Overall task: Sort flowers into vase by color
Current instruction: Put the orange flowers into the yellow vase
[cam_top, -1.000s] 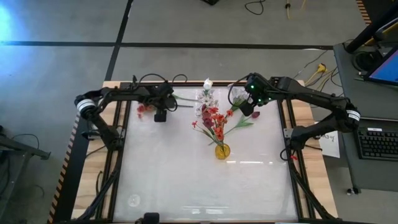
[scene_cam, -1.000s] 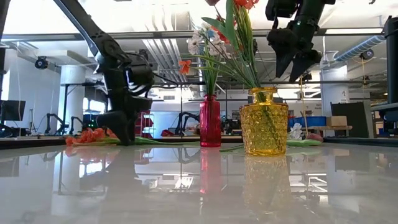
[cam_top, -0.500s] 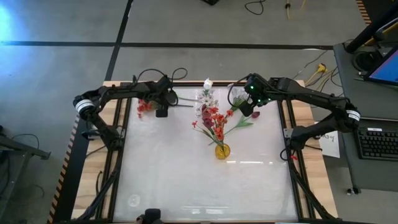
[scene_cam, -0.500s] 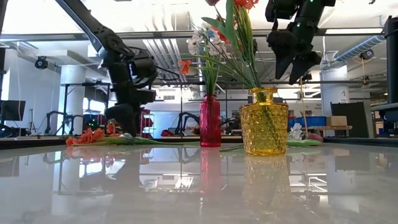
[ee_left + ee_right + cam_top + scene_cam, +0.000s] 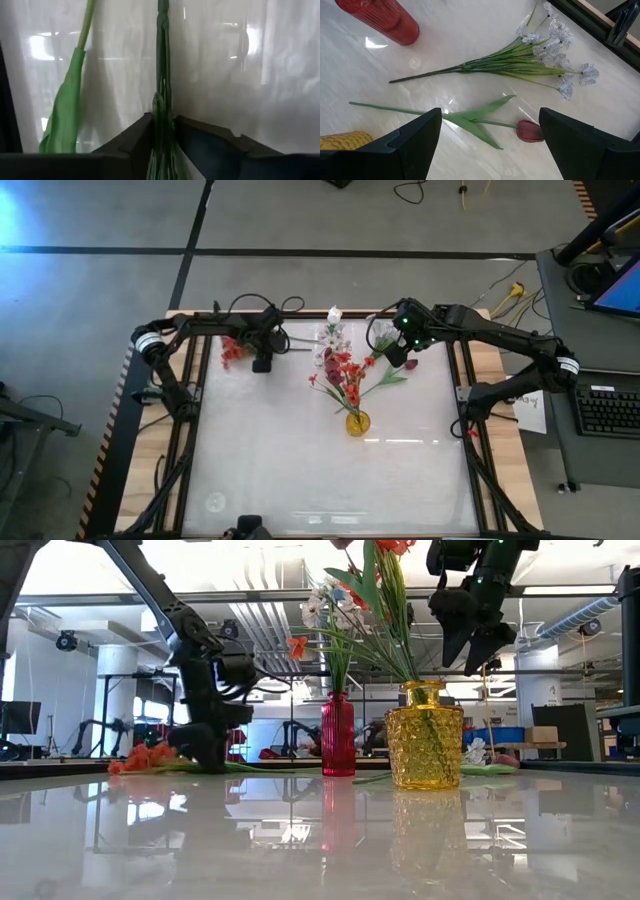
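Observation:
A red-orange blossom cluster point(image 5: 232, 350) point(image 5: 140, 755) lies on the table near its far left corner, with its green stem point(image 5: 162, 75) running under my left gripper point(image 5: 262, 363) point(image 5: 205, 750), which is closing on the stem. My right gripper point(image 5: 398, 358) point(image 5: 470, 650) point(image 5: 490, 145) hangs open, well above a dark red tulip point(image 5: 530, 131) and a white blossom spray point(image 5: 555, 45), both lying flat near the far edge. The yellow vase point(image 5: 357, 423) point(image 5: 424, 740) holds red-orange flowers. The red vase point(image 5: 338, 735) point(image 5: 380, 17) holds white ones. My left gripper has the green stem point(image 5: 161, 107) of the red-orange flower between its two fingers point(image 5: 135, 135). They come from above, pointing down, and lie across the stem. The blossom end rests on the table to the gripper's left, and a long green leaf point(image 5: 65, 115) lies beside the stem.
Both vases stand mid-table, the red one behind the yellow one, with tall stems and blossoms spreading above them. The table's near half is bare glossy white top point(image 5: 300, 480). Dark frame rails point(image 5: 185, 430) run along the left and right edges.
My left arm has swung so that its gripper has shifted a little toward the table's far edge and right. It came down slightly at the stem. The red-orange blossom has stayed where it was.

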